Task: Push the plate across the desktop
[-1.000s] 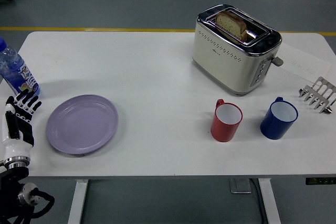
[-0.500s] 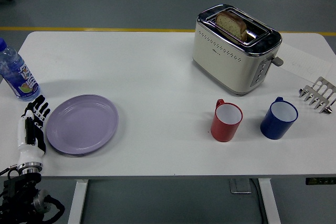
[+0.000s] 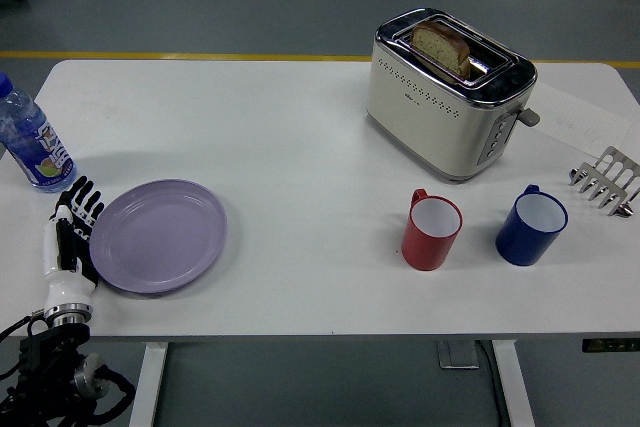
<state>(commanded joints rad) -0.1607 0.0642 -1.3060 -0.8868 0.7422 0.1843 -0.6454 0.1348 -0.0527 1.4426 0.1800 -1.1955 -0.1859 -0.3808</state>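
Note:
A lilac plate (image 3: 158, 235) lies flat on the white table (image 3: 300, 147) at the front left. My left hand (image 3: 74, 232) comes in from the lower left and stands right against the plate's left rim, fingers straight and spread apart, pointing away from me. It holds nothing. My right hand is out of view.
A water bottle (image 3: 28, 142) stands just behind my left hand. A toaster (image 3: 445, 95) with a bread slice stands at the back right. A red mug (image 3: 431, 231), a blue mug (image 3: 530, 225) and a metal toast rack (image 3: 605, 179) stand at the right.
My left hand has moved right and a little forward, from beside the bottle to the plate's left rim. The plate has shifted very slightly to the right.

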